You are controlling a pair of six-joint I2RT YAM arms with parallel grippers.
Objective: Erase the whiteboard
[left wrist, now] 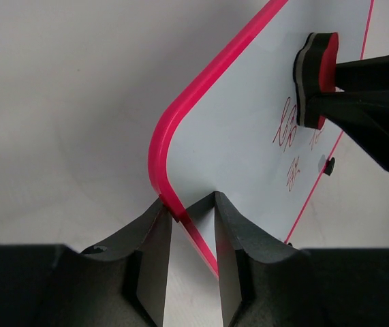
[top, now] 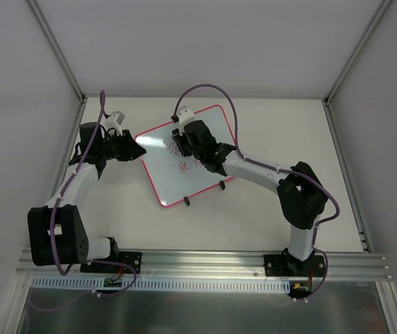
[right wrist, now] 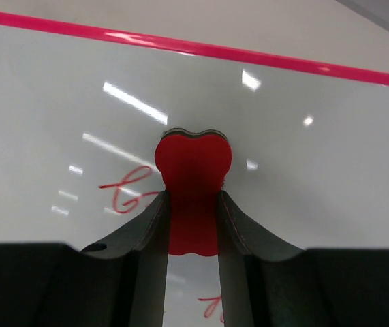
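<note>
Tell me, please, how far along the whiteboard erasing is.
Done: the right gripper holds the eraser, and the left gripper straddles the whiteboard frame, grip unclear. In hand: the eraser is at the board beside the red handwriting. Left: the handwriting shows uncleared, so wiping remains.

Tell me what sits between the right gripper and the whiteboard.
A red eraser, clamped in the right gripper, facing the whiteboard; clearest in the right wrist view.
</note>
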